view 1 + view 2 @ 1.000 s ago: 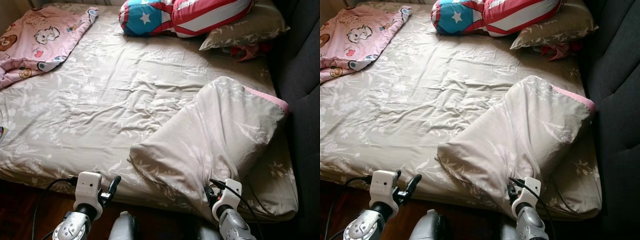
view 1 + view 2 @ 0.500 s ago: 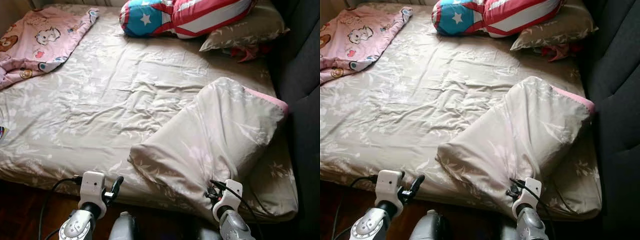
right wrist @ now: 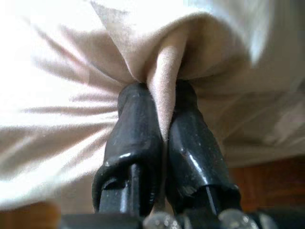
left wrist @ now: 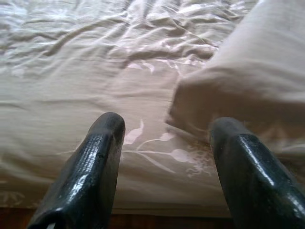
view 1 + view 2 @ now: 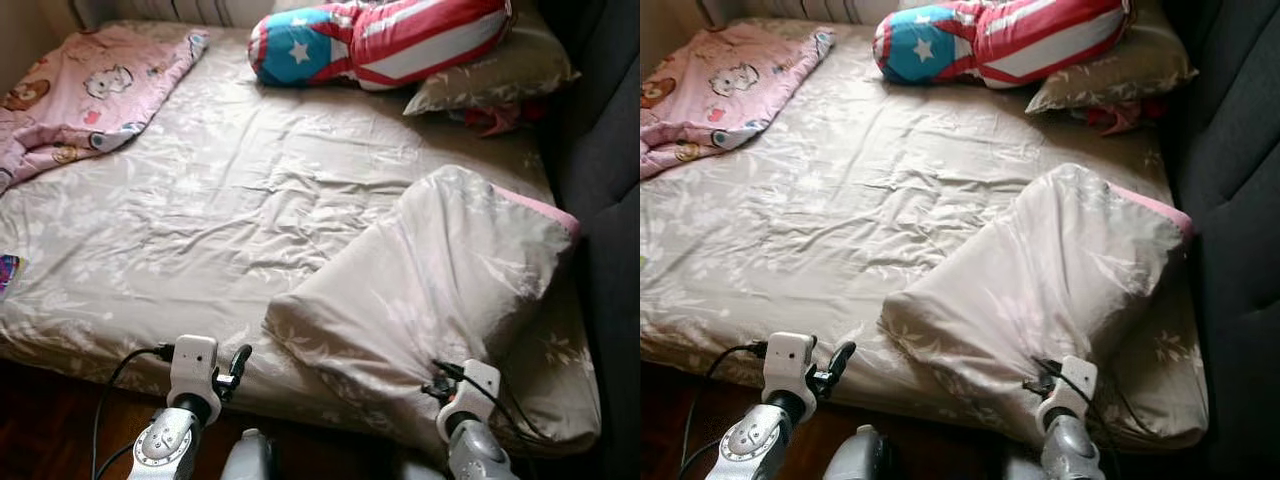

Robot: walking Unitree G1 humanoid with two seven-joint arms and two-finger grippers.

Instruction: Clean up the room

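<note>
Pinching duvet (image 3: 162,90) fold: right hand (image 3: 159,112), per wrist cam; left hand (image 4: 164,138) spread nr bed (image 5: 150,250) edge.

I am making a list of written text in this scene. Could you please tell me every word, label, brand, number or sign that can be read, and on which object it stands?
No readable text: there are no legible words, numbers or brand marks in these pictures.
Pink blanket: cartoon animal prints; any lettering is too small and blurred to read.
Flag-pattern pillow: a white star and red and white stripes, no letters.
</note>
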